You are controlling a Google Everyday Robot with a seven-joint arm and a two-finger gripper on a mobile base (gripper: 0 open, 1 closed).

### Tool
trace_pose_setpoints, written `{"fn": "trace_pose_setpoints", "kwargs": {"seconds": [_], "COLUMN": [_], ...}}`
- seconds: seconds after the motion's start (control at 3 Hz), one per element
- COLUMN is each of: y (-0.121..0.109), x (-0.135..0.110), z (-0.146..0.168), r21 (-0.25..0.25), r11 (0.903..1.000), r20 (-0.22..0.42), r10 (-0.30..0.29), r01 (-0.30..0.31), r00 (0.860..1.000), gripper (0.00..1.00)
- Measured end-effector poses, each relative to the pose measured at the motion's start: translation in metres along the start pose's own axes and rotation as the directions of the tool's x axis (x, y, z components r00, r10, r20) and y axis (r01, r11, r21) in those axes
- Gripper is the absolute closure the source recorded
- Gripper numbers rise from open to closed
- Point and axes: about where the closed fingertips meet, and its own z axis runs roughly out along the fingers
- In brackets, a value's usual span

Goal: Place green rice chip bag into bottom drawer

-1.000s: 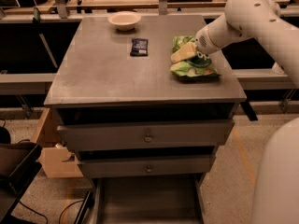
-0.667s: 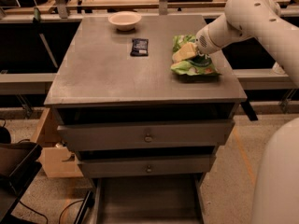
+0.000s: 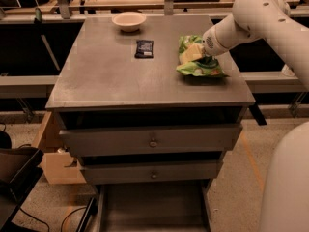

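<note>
So the green rice chip bag (image 3: pixel 200 64) is sitting on top of the grey cabinet (image 3: pixel 106 79), over on the right half of the top as the camera sees it, about midway between the cabinet's back and front edges. It's lying flat-ish and crumpled. Its long axis runs from the cabinet's back toward the front, slanting a bit to the right, so the near end points at the cabinet's front right corner and spreads out wider there.

The gripper (image 3: pixel 193 53) is right down on the bag's upper half, touching it, with the white arm (image 3: pixel 251 18) coming in from beyond the cabinet's right back corner. It's got a hold on the bag, not just resting on it.

Also on the cabinet top: a small black packet (image 3: pixel 144 48) near the middle, well apart from the bag, and a pale bowl (image 3: pixel 128 21) by the back edge.

The bottom drawer (image 3: pixel 154 209) is pulled out at the foot of the cabinet, flat grey floor showing, below the two upper drawers (image 3: pixel 153 141).
</note>
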Motion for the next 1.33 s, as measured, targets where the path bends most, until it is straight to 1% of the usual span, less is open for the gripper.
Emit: {"fn": "trace_pose_setpoints", "kwargs": {"seconds": [0.33, 0.67, 1.0, 1.33], "y": [0.000, 0.000, 0.010, 0.015], "x": [0.000, 0.019, 0.040, 0.080], "z": [0.000, -0.071, -0.157, -0.222], "r21": [0.000, 0.016, 0.071, 0.092], "r11": [1.0000, 0.9988, 0.9932, 0.9898], "r20": [0.000, 0.017, 0.055, 0.024], "r10": [0.000, -0.046, -0.096, -0.111], "r01": [0.000, 0.046, 0.092, 0.109], "r00": [1.000, 0.999, 0.994, 0.993], "gripper": [1.00, 1.00, 1.00, 1.00]}}
